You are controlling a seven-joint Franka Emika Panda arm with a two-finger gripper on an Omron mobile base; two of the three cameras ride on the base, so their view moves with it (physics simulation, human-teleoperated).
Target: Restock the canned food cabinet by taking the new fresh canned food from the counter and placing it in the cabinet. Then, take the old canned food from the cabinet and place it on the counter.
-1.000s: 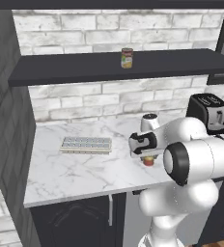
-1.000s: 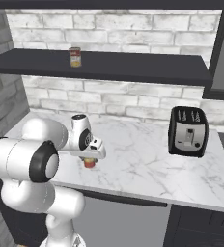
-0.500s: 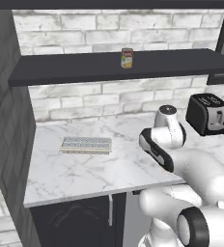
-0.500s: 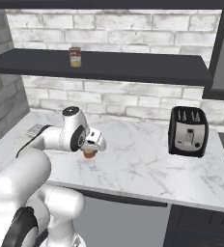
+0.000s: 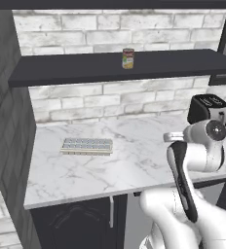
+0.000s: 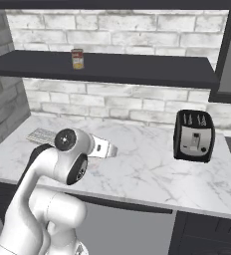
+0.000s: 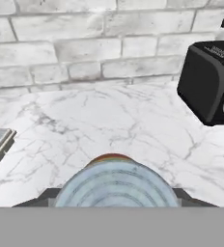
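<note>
From my hand camera I see the new fresh canned food [image 7: 115, 185] very close, between the two dark fingertips [image 7: 41, 197]; its pale ringed lid faces me and only a thin red-orange edge shows behind it. The lower part of the can is cut off by the bottom of the picture, so I cannot tell if it stands on the counter [image 7: 109, 120] or is lifted. The fingers sit at both sides of the can, and I judge the gripper [image 7: 115, 198] is clenched on it. In both base views the arm itself covers the can. I count one old canned food [image 5: 128, 58] upright on the dark cabinet [image 5: 76, 68] shelf, one black toaster [image 6: 193, 135] and one flat grey tray [image 5: 86, 146] on the marble.
</note>
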